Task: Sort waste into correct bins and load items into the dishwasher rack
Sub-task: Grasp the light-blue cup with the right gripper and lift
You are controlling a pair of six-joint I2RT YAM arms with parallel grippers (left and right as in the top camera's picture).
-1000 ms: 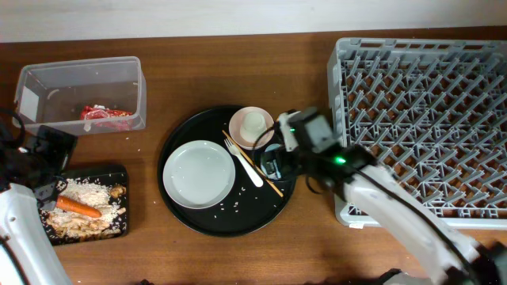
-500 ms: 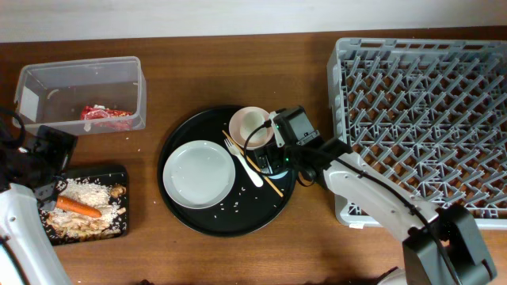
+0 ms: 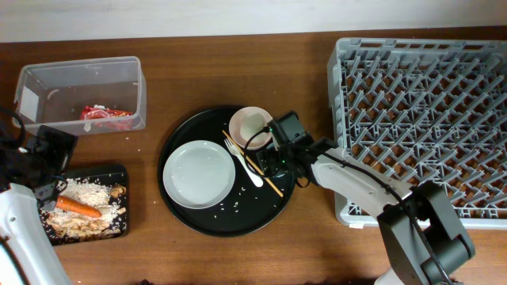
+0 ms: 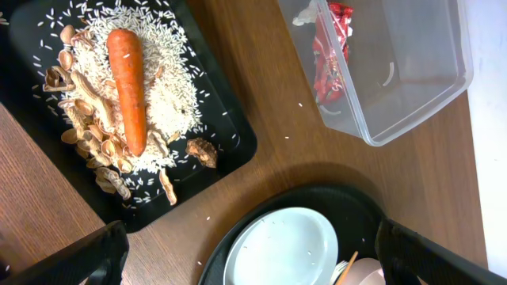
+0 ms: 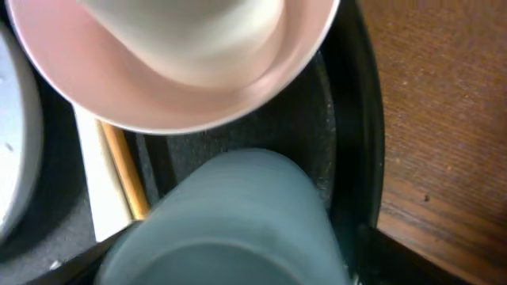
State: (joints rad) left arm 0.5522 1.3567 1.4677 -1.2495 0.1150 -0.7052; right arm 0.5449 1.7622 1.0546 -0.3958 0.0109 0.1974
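Your right gripper (image 3: 273,156) sits low over the round black tray (image 3: 198,218), its fingers either side of the light blue cup (image 5: 230,222). You cannot tell whether they press on it. The cup stands just beside the pinkish-white bowl (image 5: 198,103), with the chopsticks (image 5: 123,170) alongside. Your left gripper (image 4: 249,245) hangs spread wide, holding nothing, above the shallow black tray (image 4: 230,142) with the carrot (image 4: 128,87) lying on rice (image 4: 170,103). The red wrapper (image 4: 329,47) lies in the clear tub (image 4: 412,103).

Plate (image 3: 198,174) left of bowl (image 3: 238,133), both on round tray (image 3: 230,223).
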